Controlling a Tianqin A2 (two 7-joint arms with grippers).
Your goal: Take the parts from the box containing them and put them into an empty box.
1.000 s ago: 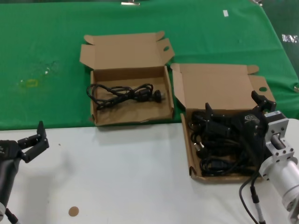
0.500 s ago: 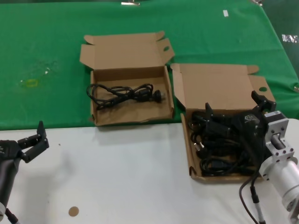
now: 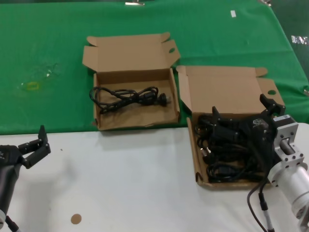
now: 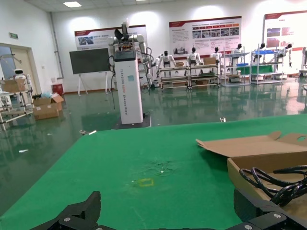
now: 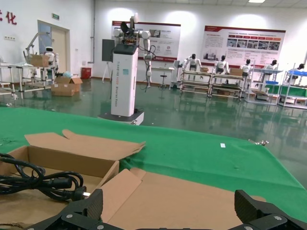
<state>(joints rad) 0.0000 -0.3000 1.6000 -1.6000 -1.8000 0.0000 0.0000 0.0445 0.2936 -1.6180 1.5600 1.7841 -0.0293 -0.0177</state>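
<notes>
While the left gripper (image 3: 37, 146) hovers open above the table (image 3: 135, 179), the right gripper (image 3: 241, 116) hangs wide open over the cable-filled right box (image 3: 199, 159); left box (image 3: 101, 123) holds one cable (image 3: 125, 95).

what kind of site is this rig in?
Probably a robotics lab or demo hall: a white robot pillar on a glossy floor, wall posters, shelving racks. The cardboard boxes sit on a green-covered table.

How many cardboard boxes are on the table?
2. One box sits on the green cloth with a single black cable inside. The other box is nearer the right gripper, full of cables.
</notes>
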